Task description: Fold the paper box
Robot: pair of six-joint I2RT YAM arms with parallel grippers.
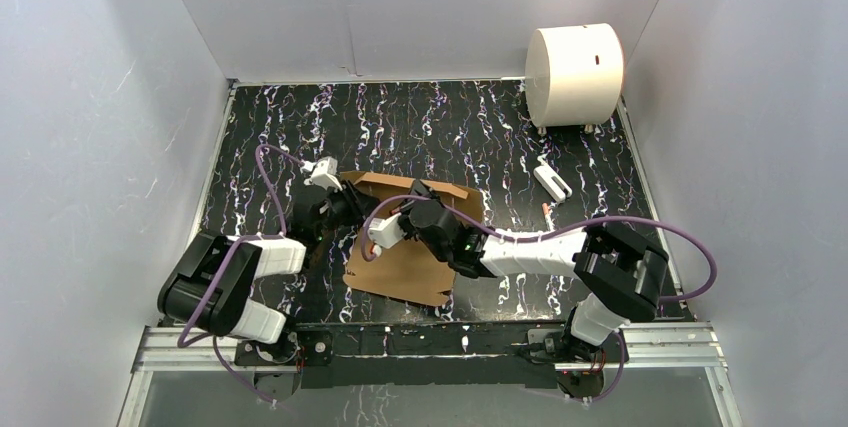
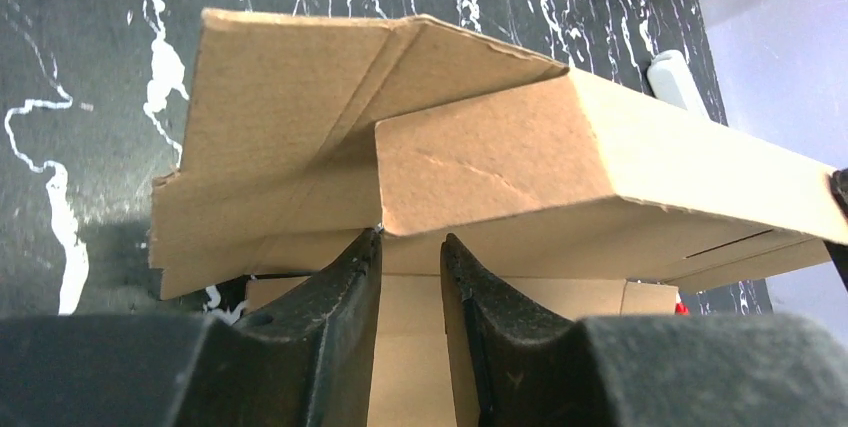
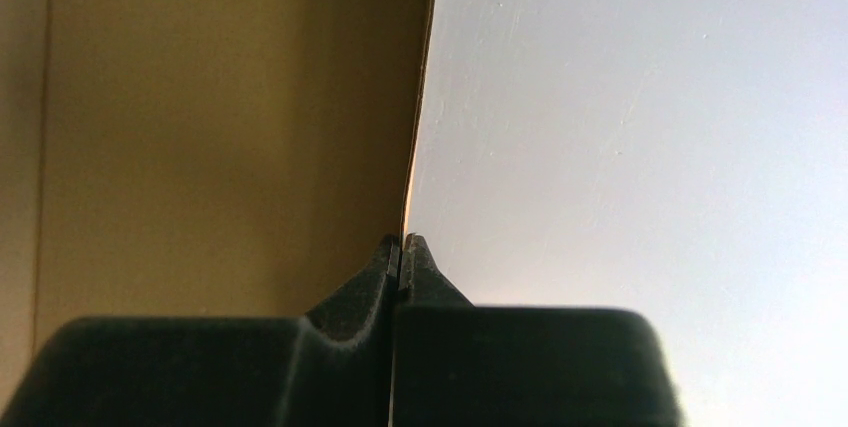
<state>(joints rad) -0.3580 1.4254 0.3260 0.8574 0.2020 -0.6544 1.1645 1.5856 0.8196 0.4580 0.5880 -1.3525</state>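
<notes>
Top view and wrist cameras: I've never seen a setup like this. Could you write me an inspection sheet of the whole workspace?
Surface: black table with white marbling.
Job's things: paper box, brown cardboard, partly folded with flaps raised, at the middle.
Clutter: white cylinder at the far right corner; small white piece nearer than it.
Grippers: left gripper slightly open at a raised flap's edge; right gripper shut on the paper box's thin edge.
Cables: purple cables loop along both arms.
Surroundings: white walls on three sides; metal rail at the near edge.
</notes>
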